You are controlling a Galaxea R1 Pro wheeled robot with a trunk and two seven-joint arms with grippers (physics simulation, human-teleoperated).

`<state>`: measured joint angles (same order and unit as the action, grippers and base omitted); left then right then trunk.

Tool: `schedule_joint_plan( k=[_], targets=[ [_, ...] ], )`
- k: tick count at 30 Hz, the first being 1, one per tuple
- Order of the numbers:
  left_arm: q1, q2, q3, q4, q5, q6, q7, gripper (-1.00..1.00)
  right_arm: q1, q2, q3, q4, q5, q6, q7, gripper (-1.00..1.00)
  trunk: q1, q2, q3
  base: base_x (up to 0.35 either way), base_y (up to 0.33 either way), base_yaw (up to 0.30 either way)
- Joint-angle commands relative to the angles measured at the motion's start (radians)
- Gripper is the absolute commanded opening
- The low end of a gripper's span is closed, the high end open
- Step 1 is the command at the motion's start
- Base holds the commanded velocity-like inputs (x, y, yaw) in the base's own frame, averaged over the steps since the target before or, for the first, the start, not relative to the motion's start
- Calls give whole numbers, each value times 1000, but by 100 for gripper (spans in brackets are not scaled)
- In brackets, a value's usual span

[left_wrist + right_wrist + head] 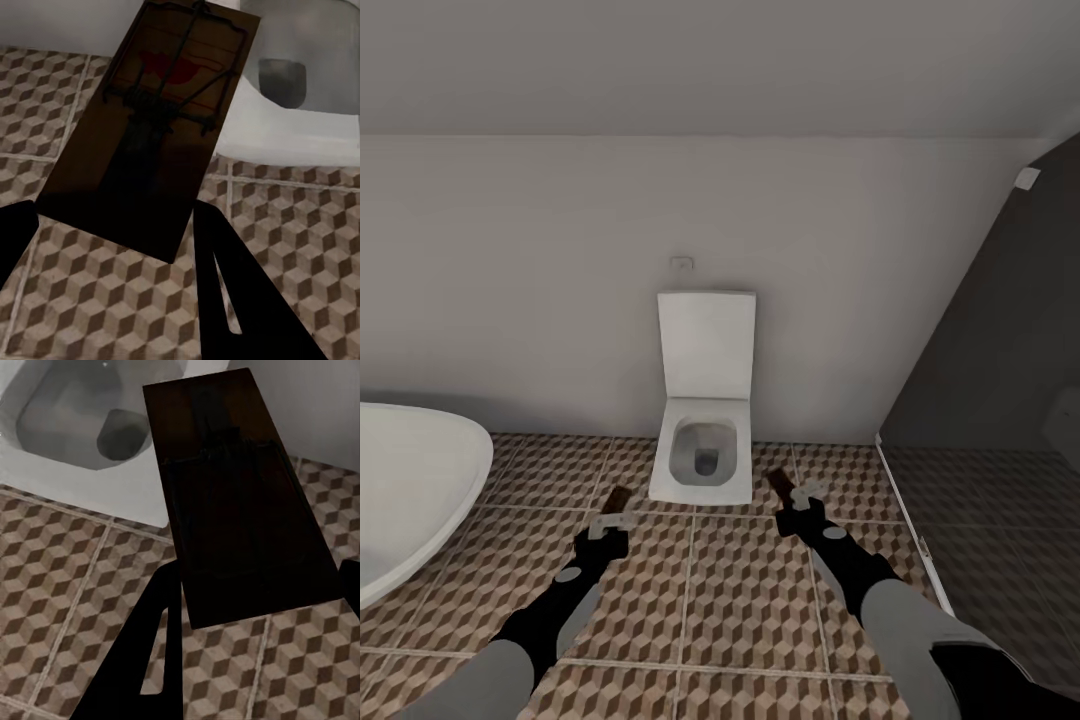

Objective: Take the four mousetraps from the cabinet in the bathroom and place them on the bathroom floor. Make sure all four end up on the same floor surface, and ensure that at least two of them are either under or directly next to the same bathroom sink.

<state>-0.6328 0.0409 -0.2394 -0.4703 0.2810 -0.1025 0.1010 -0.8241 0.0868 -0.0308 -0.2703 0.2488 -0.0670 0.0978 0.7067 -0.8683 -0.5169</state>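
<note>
My left gripper [610,522] is shut on a brown mousetrap [617,498] held above the cube-patterned bathroom floor [740,590], left of the toilet's front. In the left wrist view that mousetrap [157,127] shows its wire bar and a red mark, its near end between the black fingers [232,285]. My right gripper [800,503] is shut on a second mousetrap [780,485], right of the toilet. In the right wrist view this mousetrap [240,502] looks dark and is clamped at its near end. The cabinet and the sink are out of view.
A white toilet [703,460] with its lid raised stands against the wall straight ahead. The rim of a white oval bathtub [420,500] is at the left. A glass partition [1000,380] with a white floor strip closes off the right.
</note>
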Motion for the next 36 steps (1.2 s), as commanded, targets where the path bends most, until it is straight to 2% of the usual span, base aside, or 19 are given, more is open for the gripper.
schedule_joint_plan(
  k=[1,7,13,19,23,29,36],
  targets=[
    [-1,3,-9,10,5,-3,11,-100,2,0,-4,0,6,-3,4,-100,0,-1,-1,0,0,0],
    [1,3,-12,124,5,-7,11,-100,18,-1,-4,0,6,-48,6,-100,0,-1,-1,0,0,0],
    [1,2,-12,155,4,-8,16,-100,40,-1,-3,0,6,-108,7,-100,0,-1,-1,0,0,0],
    [4,0,-12,160,5,-8,19,-100,48,-1,-5,2,2,-118,-12,-100,0,-1,-1,0,0,0],
    [5,-5,-12,160,6,-8,20,-100,50,-1,-5,2,2,-122,-83,-100,0,-1,-1,0,0,0],
    [5,-6,-9,155,5,-7,21,-100,55,-1,-4,4,5,-123,-225,-100,0,-1,-1,0,0,0],
    [5,5,5,149,12,1,17,-100,56,-1,-3,-1,5,-121,-270,-100,0,-1,-1,0,0,0]
  ],
)
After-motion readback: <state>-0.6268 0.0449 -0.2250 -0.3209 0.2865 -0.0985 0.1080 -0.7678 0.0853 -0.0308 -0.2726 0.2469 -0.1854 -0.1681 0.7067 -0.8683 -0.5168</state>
